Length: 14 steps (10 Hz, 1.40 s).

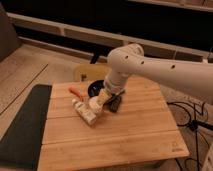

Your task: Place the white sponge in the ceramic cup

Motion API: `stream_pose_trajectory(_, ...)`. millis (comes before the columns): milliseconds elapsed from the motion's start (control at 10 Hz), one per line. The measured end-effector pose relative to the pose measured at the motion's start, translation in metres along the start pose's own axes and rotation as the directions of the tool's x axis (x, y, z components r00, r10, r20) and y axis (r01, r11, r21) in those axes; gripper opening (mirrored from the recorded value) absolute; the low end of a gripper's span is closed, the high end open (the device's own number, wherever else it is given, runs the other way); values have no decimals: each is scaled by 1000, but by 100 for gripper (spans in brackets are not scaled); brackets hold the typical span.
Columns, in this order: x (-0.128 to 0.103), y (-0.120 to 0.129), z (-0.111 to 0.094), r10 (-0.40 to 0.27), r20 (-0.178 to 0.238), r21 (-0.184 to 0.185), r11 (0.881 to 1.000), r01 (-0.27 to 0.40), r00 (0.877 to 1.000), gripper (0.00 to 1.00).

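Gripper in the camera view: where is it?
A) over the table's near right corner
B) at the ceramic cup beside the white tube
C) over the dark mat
B: the gripper is at the ceramic cup, next to the white tube, by the black bowl.

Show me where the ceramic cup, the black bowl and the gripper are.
ceramic cup (94, 105): camera view, on its cream-white side wall.
black bowl (92, 88): camera view, on its dark rim behind the cup.
gripper (102, 96): camera view, on its tip, just above the ceramic cup.
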Motion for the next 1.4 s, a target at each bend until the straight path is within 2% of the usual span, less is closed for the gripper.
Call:
stream_pose_trajectory(100,4,-35,4,33,37,42,999,-35,999,65)
stream_pose_trajectory(200,6,-55,6,38,61,63,997,-41,997,65)
stream_pose_trajectory(500,13,-116,11,47,151,70,996,-58,987,65)
stream_pose_trajectory(700,23,-139,12,74,160,71,994,-86,984,65)
stream_pose_trajectory(1000,21,-137,13,68,159,73,994,-81,985,65)
stream_pose_trajectory(1100,21,-144,11,87,163,81,992,-101,983,65)
stream_pose_trajectory(1300,23,-178,-5,113,185,142,980,-141,976,65)
stream_pose_trajectory(1400,22,-193,-11,96,184,187,974,-130,978,65)
